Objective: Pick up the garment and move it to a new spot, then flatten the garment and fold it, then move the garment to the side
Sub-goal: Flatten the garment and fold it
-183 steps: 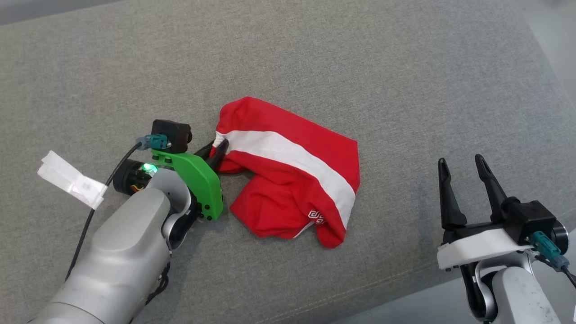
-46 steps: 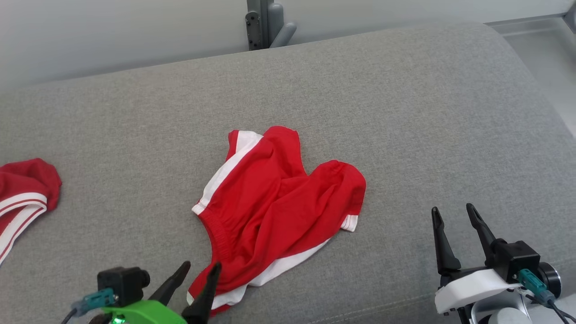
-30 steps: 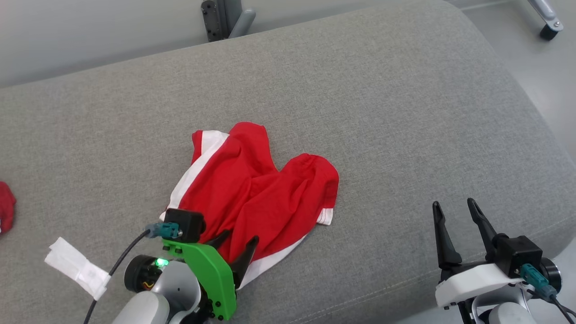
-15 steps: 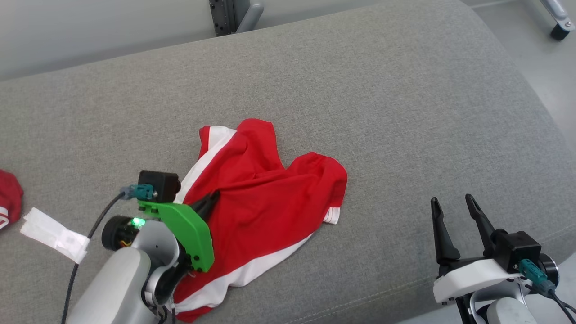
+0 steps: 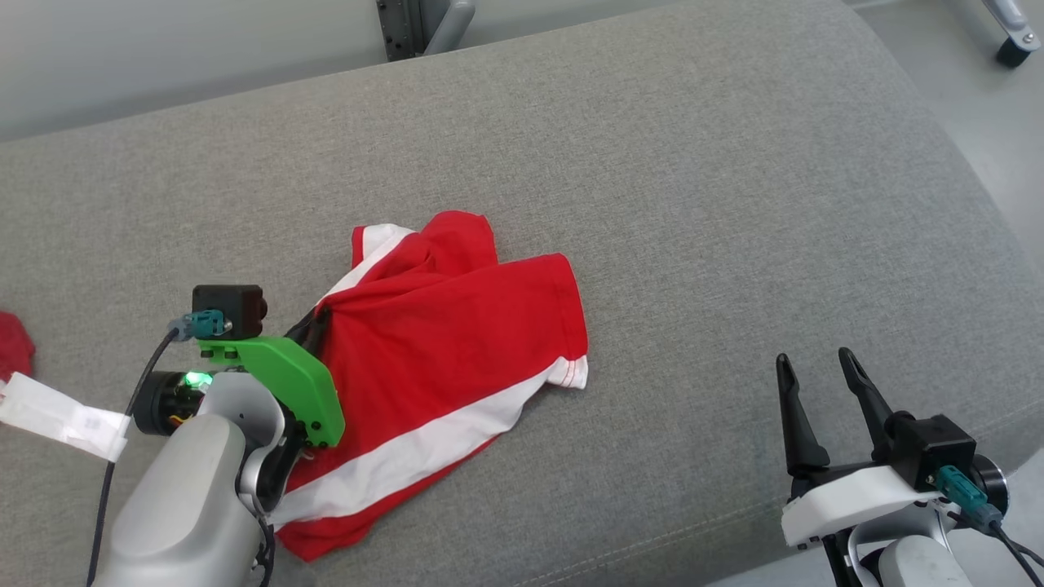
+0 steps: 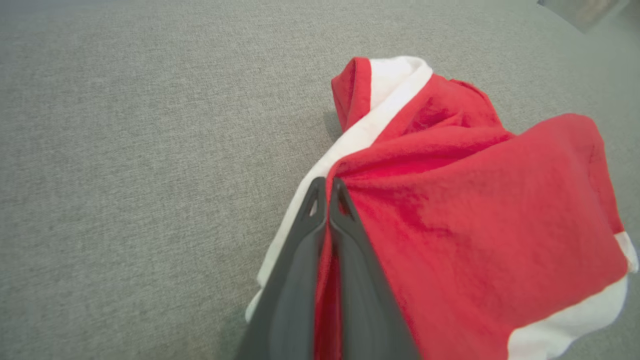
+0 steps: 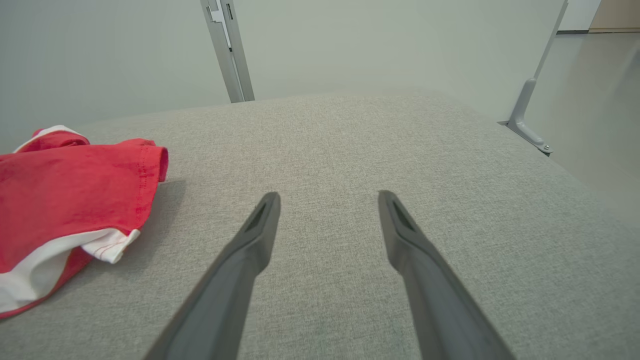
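Observation:
The garment [image 5: 440,359] is red with white bands and lies crumpled on the grey cushion [image 5: 693,204], left of centre. My left gripper [image 5: 314,319] is shut on the garment's left edge; in the left wrist view its two fingers meet on a red fold [image 6: 327,187], with cloth [image 6: 475,225] spreading to the right. My right gripper [image 5: 811,368] stands open at the lower right above bare cushion, well apart from the cloth. The right wrist view has the garment [image 7: 75,185] at the far left and the open right gripper [image 7: 327,200] over grey fabric.
A second red piece of cloth [image 5: 15,346] peeks in at the left edge. A white tag [image 5: 65,417] hangs on my left arm's cable. The cushion's front edge runs near my right gripper. A grey metal post [image 5: 416,24] stands behind the cushion, floor [image 5: 962,90] at the right.
My left gripper has shut on the garment's left edge and drawn it leftward; the cloth has spread flatter, its white band now stretched along the front. The right gripper has stayed open in place.

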Tool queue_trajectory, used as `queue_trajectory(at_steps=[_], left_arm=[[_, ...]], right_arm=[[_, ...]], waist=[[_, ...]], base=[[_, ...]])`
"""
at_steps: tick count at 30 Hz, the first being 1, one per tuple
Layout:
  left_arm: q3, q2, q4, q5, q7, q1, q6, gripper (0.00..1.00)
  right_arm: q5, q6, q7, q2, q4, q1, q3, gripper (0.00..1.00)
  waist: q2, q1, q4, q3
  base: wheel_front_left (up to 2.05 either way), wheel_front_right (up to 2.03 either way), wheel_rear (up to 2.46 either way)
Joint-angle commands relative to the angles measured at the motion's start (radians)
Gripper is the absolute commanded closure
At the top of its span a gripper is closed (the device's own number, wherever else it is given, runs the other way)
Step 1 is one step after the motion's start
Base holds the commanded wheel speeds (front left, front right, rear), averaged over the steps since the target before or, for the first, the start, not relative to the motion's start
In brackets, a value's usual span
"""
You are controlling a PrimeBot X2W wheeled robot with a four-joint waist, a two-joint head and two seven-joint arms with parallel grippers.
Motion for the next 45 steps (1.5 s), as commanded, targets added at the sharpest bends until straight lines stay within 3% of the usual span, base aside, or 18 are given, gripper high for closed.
queue_trajectory(at_steps=[1,2,6,15,26,33,45], left_arm=[[0.009,-0.011,0.025,-0.001,-0.031,-0.006,0.004,0.43],[0.008,-0.016,0.040,-0.001,-0.047,-0.003,0.004,0.00],[0.017,-0.033,0.056,-0.002,-0.124,0.018,0.010,0.00],[0.062,-0.047,-0.107,0.037,-0.359,0.200,0.141,0.00],[0.113,-0.043,-0.382,0.135,-0.415,0.493,0.252,0.00],[0.182,-0.055,-0.442,0.189,-0.415,0.630,0.235,0.00],[0.325,-0.117,-0.456,0.299,-0.416,0.733,0.106,0.00]], right_arm=[[-0.003,-0.001,-0.003,0.000,0.003,-0.001,-0.002,0.00],[-0.002,-0.001,-0.003,0.000,0.002,0.002,-0.004,0.00],[-0.005,-0.001,-0.003,0.000,0.000,0.019,-0.014,0.00],[-0.021,-0.001,-0.003,-0.015,-0.011,0.049,-0.042,0.00],[-0.043,-0.001,-0.003,-0.064,-0.026,0.084,-0.062,0.00],[-0.047,-0.001,-0.003,-0.079,-0.024,0.100,-0.053,0.00],[-0.056,-0.001,-0.003,-0.074,0.007,0.127,-0.046,0.00]], waist=[[0.0000,0.0000,-0.005,0.000],[0.0000,0.0000,-0.006,-0.001],[0.0000,0.0000,0.000,-0.003],[0.0000,0.0000,0.060,-0.038],[0.0000,0.0000,0.168,-0.135],[0.0000,0.0000,0.211,-0.182],[0.0000,0.0000,0.256,-0.215]], base=[[0.00,0.00,0.00],[0.00,0.00,0.00],[0.00,0.00,0.00],[0.00,0.00,0.00],[0.00,0.00,0.00],[0.00,0.00,0.00],[0.00,0.00,0.00]])
